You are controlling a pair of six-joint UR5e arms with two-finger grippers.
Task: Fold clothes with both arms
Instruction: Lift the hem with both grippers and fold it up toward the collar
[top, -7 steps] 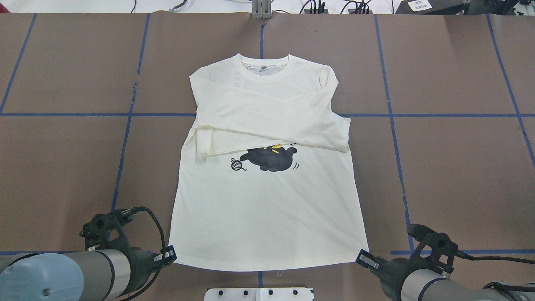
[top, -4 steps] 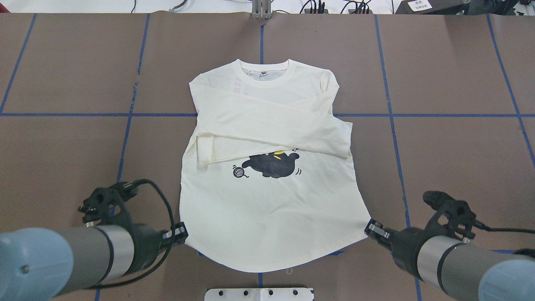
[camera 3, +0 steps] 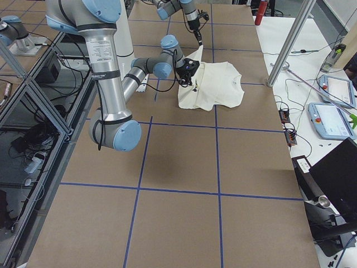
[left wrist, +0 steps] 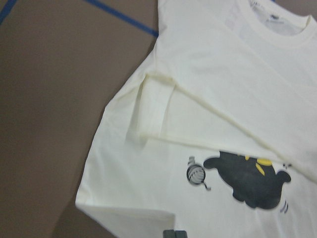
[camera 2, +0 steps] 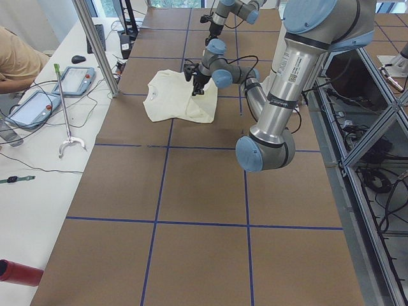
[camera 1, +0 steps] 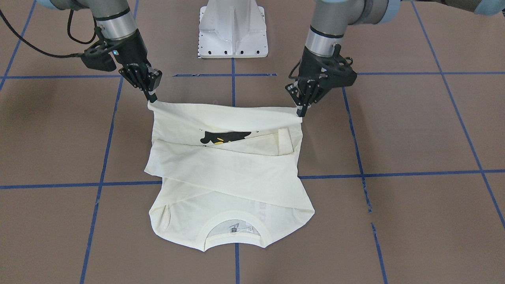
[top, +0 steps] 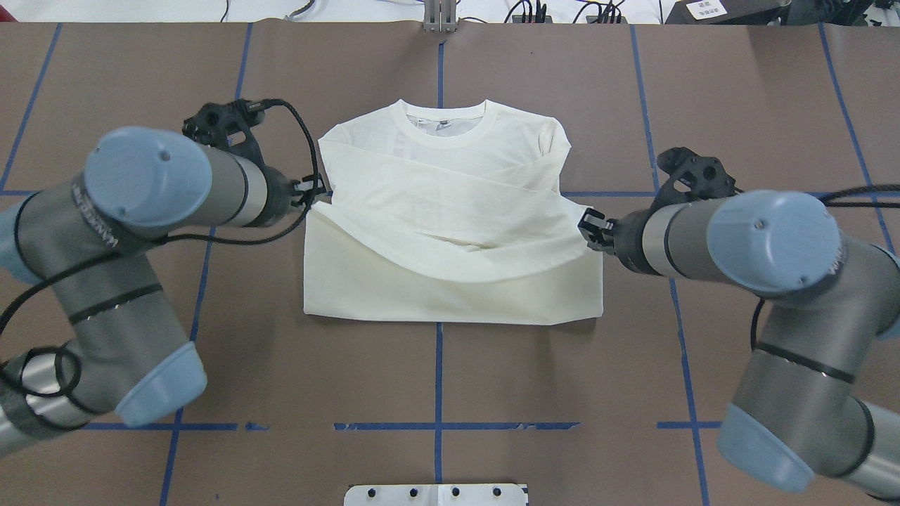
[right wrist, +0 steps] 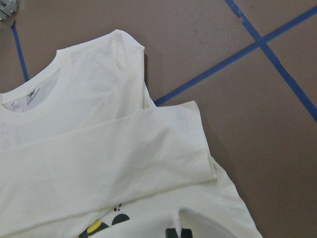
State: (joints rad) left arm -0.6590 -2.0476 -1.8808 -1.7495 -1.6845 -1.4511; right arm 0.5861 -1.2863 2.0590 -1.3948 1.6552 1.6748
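Nearest the robot, the cream T-shirt (top: 450, 299) bends in a crease on the brown worktop (top: 436, 372). From that crease its lower panel rises, plain back outward, to the two hem corners. Each corner is pinched: the left fingers (top: 311, 191) are pressed together on one and the right fingers (top: 589, 230) on the other. The hem between them hangs clear of the cloth below, sagging slightly in the middle. Under the fingers, in the front-facing view, a strip of the black cat print (camera 1: 225, 137) shows beneath the raised hem. Just beyond the fingers lie the two sleeves (camera 1: 221, 165), crossed flat over the chest. Farthest beyond them is the ribbed collar (top: 443, 130), flat on the worktop.

The step in hand looks to be the bottom-to-top fold, about mid-carry. The next move calls for both arms to travel on toward the collar at a matched pace, keeping the hem taut and square. They would then lower it onto the sleeves, short of the collar, before the fingers part — an uneven release would likely leave a skewed edge.
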